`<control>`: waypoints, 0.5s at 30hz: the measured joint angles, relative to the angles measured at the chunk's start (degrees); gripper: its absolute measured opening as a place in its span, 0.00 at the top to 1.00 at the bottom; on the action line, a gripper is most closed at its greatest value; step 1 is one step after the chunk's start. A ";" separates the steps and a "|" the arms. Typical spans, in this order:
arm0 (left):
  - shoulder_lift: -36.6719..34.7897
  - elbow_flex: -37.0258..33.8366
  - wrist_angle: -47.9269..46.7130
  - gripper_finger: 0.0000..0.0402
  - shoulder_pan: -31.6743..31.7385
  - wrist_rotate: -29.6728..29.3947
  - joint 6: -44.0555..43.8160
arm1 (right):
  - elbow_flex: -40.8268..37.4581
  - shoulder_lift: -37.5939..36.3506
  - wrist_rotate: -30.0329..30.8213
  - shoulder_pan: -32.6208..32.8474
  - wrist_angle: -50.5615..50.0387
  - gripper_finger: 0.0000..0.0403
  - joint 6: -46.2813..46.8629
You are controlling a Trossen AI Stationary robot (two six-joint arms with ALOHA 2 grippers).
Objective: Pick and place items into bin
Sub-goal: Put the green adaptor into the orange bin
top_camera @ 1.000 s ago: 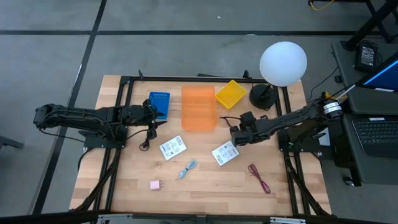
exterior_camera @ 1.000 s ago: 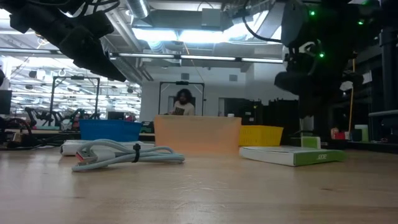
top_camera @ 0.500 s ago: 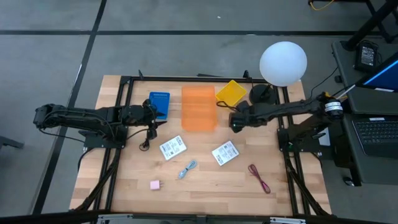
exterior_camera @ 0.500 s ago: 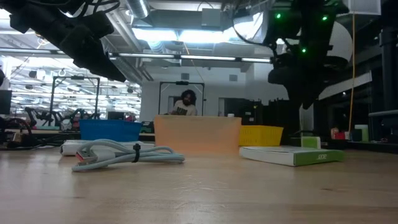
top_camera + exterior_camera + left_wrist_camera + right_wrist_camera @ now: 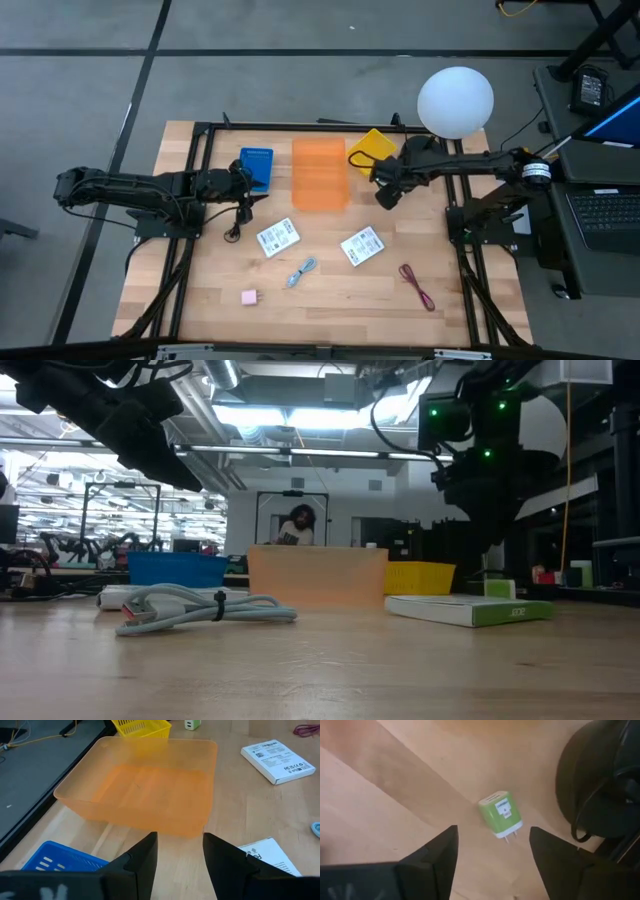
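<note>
My right gripper (image 5: 492, 836) hangs open, pointing down over a small green charger cube (image 5: 501, 815) that lies on the wood between the yellow bin (image 5: 370, 150) and the lamp base; its fingers stand above and to either side of the cube without touching it. My left gripper (image 5: 180, 840) waits open at the table's left, facing the orange bin (image 5: 145, 790). Two white packets (image 5: 277, 237) (image 5: 361, 246), a light-blue cable (image 5: 302, 271), a pink cube (image 5: 250, 297) and a dark-red cord (image 5: 417, 286) lie flat on the table.
A blue bin (image 5: 257, 168) sits left of the orange bin (image 5: 320, 175). The white globe lamp (image 5: 455, 100) and its black base (image 5: 600, 780) stand close beside my right gripper (image 5: 385, 196). A black cable hangs from my left gripper (image 5: 246, 190).
My right gripper has swung from beside the right-hand packet toward the table's far edge, rolling about its own axis, and now hangs beside the yellow bin and the lamp base. The items on the table have stayed where they were.
</note>
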 joint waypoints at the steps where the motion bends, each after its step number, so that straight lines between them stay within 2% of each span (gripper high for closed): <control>1: 0.00 0.00 0.00 0.62 0.00 0.00 0.00 | 0.00 0.00 -0.05 -0.48 -0.01 0.43 -0.36; 5: 0.00 0.00 0.00 0.62 0.00 0.00 -0.02 | 0.00 0.00 -0.88 -2.34 0.01 0.42 -4.47; 15: 0.00 0.00 0.00 0.62 0.00 0.00 -0.44 | 0.00 0.00 -1.97 -5.58 0.35 0.42 -7.71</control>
